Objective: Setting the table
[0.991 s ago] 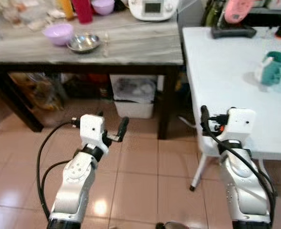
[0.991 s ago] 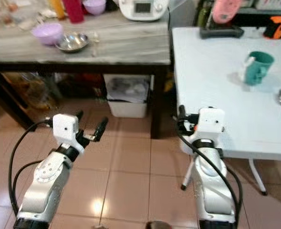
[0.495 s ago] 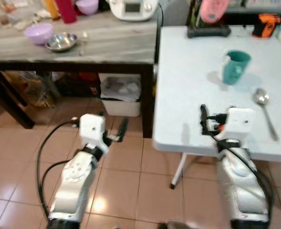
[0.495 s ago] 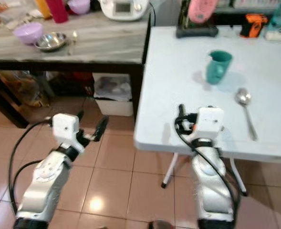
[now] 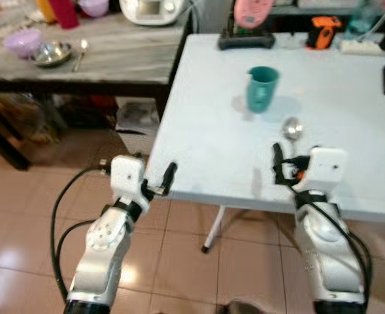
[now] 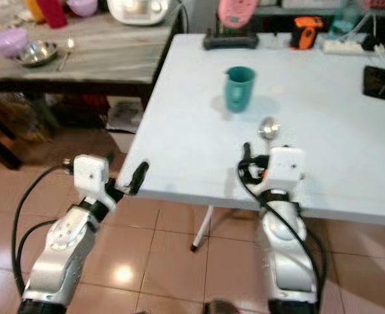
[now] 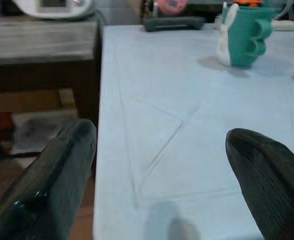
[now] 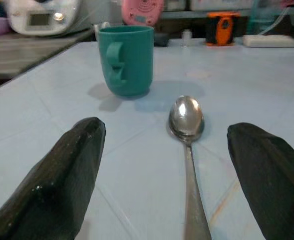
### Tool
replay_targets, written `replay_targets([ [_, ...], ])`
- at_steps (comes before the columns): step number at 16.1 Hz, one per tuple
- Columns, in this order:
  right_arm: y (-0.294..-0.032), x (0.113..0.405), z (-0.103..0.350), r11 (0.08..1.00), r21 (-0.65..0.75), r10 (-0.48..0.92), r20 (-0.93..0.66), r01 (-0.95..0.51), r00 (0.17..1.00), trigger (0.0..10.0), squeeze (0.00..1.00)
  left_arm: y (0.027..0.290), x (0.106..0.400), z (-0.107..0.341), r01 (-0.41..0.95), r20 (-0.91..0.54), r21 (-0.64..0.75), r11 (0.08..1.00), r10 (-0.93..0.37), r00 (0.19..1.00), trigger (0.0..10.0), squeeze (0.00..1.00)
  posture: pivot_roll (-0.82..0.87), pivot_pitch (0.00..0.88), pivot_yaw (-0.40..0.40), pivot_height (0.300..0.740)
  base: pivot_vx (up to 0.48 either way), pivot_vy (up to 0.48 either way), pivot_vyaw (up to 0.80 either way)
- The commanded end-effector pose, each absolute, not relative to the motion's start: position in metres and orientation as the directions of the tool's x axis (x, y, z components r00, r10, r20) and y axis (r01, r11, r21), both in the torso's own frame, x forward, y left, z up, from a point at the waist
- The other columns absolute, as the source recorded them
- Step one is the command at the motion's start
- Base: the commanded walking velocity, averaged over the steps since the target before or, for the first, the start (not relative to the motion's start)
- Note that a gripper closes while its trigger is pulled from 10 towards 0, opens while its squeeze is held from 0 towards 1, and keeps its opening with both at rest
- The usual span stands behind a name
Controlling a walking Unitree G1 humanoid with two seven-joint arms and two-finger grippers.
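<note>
You're still moving rightward along the near edge of the white bench (image 5: 205, 140), and everything's easiest to place off the teal mug (image 5: 262, 89). It stands upright, out toward the middle of the top, and the spoon (image 8: 187, 131) lies just beside it on your side, bowl end toward the mug and handle running back at you. My guess is that's one place setting already laid out — mug and spoon side by side.

Your right claw (image 8: 171, 170) sits low over the bench edge, nearer you than the mug, aimed straight down the spoon's handle. Its fingers (image 8: 62, 175) are spread wide with the spoon in the gap between them, and it's holding nothing. That arm is bent up from below, wrist roughly level with the tabletop, so it looks lined up for a grab if the spoon is what you're after.

Your left claw (image 7: 156, 190) is well to the left of the mug, at the bench's near-left corner, also spread wide and empty. The arm comes up from the floor side with the forearm angled in toward the bench.

Further left of the mug, on the grey wooden bench (image 5: 114, 59), there's a purple bowl (image 5: 21, 42), a steel dish (image 5: 51, 53) and another spoon (image 5: 80, 53) — probably the stock you'd still bring over.
</note>
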State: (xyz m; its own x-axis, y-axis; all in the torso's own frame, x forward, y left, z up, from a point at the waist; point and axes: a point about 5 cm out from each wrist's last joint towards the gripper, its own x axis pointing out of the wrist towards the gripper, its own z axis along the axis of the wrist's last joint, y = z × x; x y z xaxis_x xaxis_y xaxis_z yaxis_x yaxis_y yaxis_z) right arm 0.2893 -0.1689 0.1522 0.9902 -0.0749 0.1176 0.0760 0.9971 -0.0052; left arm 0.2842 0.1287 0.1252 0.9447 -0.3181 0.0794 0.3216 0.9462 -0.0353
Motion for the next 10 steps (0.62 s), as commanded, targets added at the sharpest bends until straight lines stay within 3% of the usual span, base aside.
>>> replay_targets([
  [1, -0.1692, 0.2894, 0.1568, 0.997, -0.014, -0.070, 0.136, 0.072, 0.988, 10.0, 0.00, 0.1291, 0.2847, 0.1261, 0.321, 0.088, -0.044, 0.946, -0.316, 0.945, 10.0, 0.00, -0.18, 0.139, 0.107, 0.740, 0.000, 0.000, 0.00],
  [10, -0.1635, 0.2949, 0.1592, 0.999, -0.008, -0.049, 0.137, 0.051, 0.989, 10.0, 0.00, 0.1346, 0.2833, 0.1189, 0.353, 0.069, 0.003, 0.936, -0.352, 0.933, 10.0, 0.00, -0.18, 0.143, 0.109, 0.740, 0.000, 0.000, 0.00],
])
